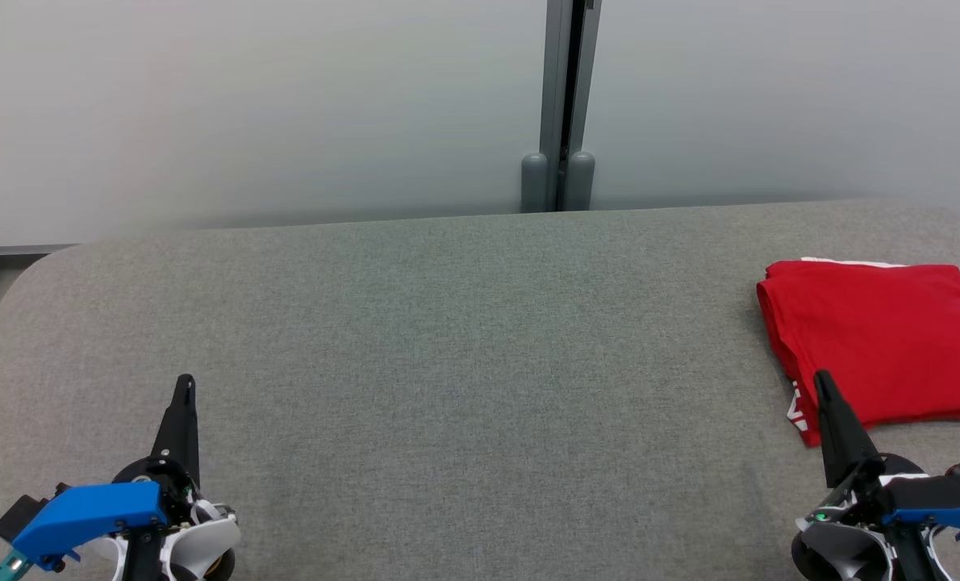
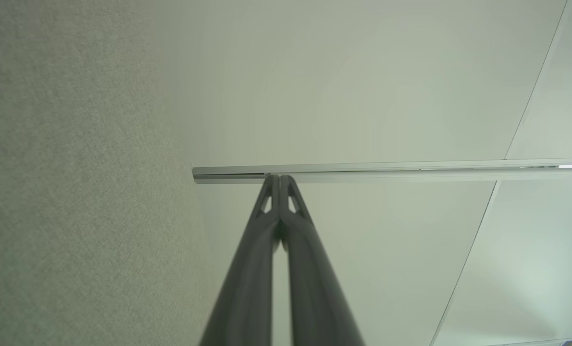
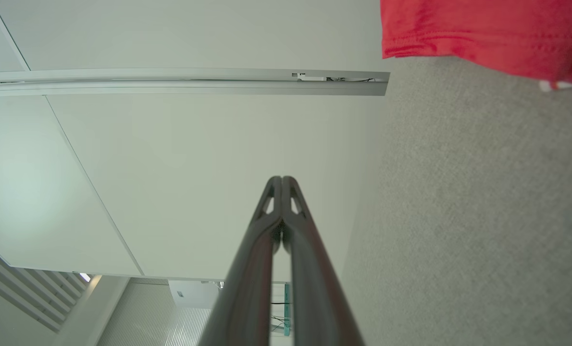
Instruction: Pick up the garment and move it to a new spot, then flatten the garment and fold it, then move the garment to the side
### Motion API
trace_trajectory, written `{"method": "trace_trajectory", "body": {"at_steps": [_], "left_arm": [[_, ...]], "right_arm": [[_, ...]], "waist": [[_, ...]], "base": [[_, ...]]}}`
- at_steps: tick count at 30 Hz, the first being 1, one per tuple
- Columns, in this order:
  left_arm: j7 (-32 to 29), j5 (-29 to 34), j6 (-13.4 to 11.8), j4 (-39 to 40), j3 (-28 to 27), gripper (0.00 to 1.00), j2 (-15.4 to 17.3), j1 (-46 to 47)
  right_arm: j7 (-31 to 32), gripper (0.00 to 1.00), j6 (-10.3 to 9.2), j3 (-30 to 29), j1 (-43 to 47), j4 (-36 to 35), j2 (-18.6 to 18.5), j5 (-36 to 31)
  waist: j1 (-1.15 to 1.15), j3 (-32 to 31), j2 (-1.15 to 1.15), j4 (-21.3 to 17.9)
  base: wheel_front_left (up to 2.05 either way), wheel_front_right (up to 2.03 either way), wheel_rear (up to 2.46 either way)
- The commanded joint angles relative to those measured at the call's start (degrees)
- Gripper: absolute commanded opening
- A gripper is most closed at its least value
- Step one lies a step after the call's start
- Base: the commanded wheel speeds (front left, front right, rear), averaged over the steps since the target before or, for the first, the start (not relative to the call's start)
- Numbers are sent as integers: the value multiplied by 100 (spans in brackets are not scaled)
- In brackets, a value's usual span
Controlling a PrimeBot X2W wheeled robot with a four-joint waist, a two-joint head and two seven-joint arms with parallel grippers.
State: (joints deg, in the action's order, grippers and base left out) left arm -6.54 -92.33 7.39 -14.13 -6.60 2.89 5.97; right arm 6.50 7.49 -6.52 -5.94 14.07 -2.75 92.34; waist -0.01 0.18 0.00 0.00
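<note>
Head view: the red garment (image 1: 883, 339) lies folded into a rough rectangle on the grey table (image 1: 448, 339), at the middle right of the frame, its right side cut off by the frame edge. A white strip shows along its top edge and a bit of white print at its lower left corner.

Right end effector (image 1: 821, 378), lower right of frame: 2 dark fingers pressed together, nothing between them. The tip overlaps the garment's lower left corner in this view; I cannot tell from here whether it touches the cloth.

Right wrist view: the garment sits in the upper right corner of the frame, off to the side of the fingers, with bare table between cloth and tips. The fingers meet at the tip and pinch nothing.

Left end effector (image 1: 185, 381), lower left of head view: fingers also pressed together, empty, over bare table, well apart from the garment across the whole width of the frame. Left wrist view shows the same closed pair.
</note>
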Motion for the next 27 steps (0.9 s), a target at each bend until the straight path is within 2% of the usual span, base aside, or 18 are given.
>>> {"method": "trace_trajectory", "body": {"at_steps": [1, 27], "left_arm": [[-18, -17, 32, 23, -9, 0, -9, 58], [-17, -18, 32, 23, -8, 0, -9, 58]], "right_arm": [[25, 0, 0, -10, -55, -18, -23, 17], [25, 0, 0, -10, -55, -18, -23, 17]], "waist": [[1, 0, 0, 0], [1, 0, 0, 0]], "base": [[0, 0, 0], [0, 0, 0]]}}
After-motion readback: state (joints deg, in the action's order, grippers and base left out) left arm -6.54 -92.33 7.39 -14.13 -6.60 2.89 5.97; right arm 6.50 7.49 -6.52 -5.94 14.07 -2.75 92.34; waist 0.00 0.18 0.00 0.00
